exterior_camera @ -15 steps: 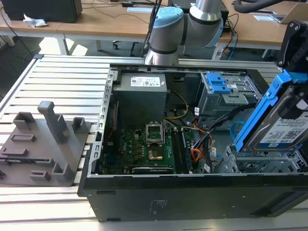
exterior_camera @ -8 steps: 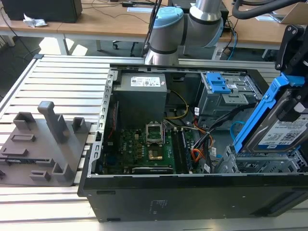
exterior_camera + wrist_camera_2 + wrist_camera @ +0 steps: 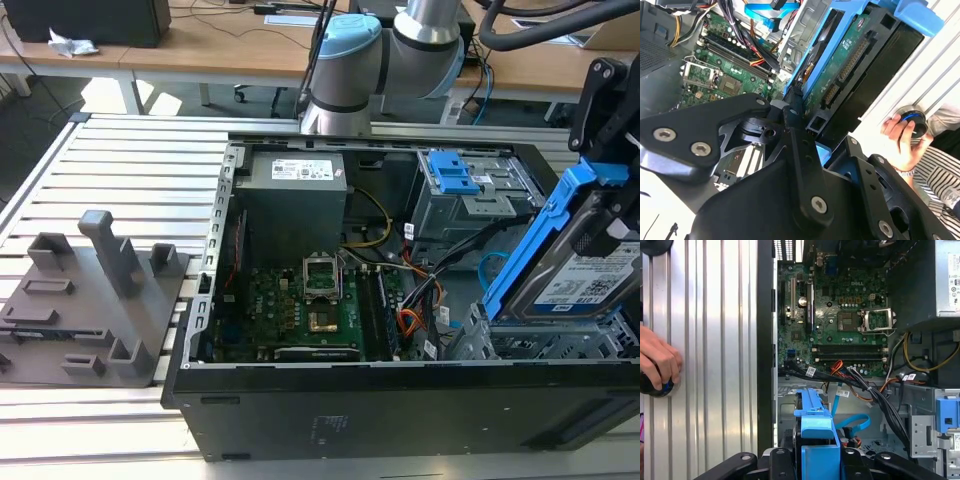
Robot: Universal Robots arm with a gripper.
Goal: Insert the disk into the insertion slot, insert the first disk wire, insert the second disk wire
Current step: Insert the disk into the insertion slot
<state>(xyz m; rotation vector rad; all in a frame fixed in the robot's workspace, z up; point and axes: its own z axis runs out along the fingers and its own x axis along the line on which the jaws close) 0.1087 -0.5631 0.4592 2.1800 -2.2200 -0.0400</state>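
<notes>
- Exterior view: gripper clamped tight on disk, which sits tilted over slot.
- Risk — tilt could jam disk on slot edge; wires nearby could snag.

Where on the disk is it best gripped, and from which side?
Grip the disk by its blue carrier frame at the raised end, coming from above, as the gripper does. The disk stands tilted with its lower end toward the insertion slot, so the upper end is free, and the frame's flat sides suit pinching.
</notes>
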